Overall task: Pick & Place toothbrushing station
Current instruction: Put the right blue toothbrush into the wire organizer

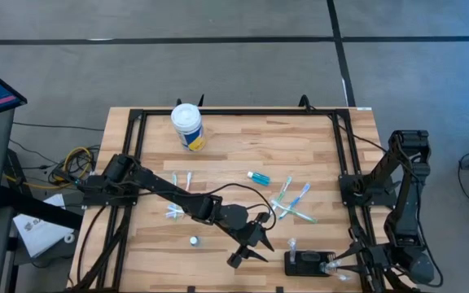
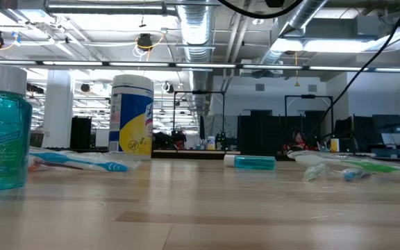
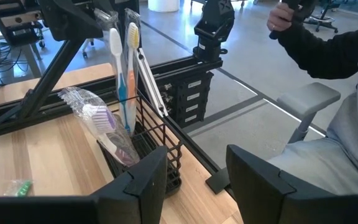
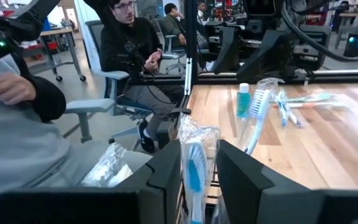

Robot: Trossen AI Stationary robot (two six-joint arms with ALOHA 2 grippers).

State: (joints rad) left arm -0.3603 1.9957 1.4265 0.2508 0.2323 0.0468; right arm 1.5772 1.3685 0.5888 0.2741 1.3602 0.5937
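On the far left of the table [image 1: 316, 155] stands a tub [image 1: 188, 126], with loose toothbrushes [image 1: 291, 199] scattered across the middle. The left arm reaches diagonally from the left edge toward the near side, and the left gripper [image 1: 249, 247] hovers just left of the station [image 1: 306, 263], fingers apart and empty. Its wrist view looks between those spread fingers at the black wire holder, which already carries upright brushes [image 3: 124, 68] and a wrapped one.

The station sits at the near edge, right of centre, close to the frame rail. At its right end is the right gripper [image 1: 344, 264]; in the right wrist view its fingers stand close on either side of a wrapped brush [image 4: 194, 165] in the station, though whether they pinch it I cannot tell.

Judging from this, the step in hand is setting the wrapped brush in the station with the right gripper. To do it well, the right gripper should stay level, close on the brush rather than the wire wall, and let go gently so nothing tips out.
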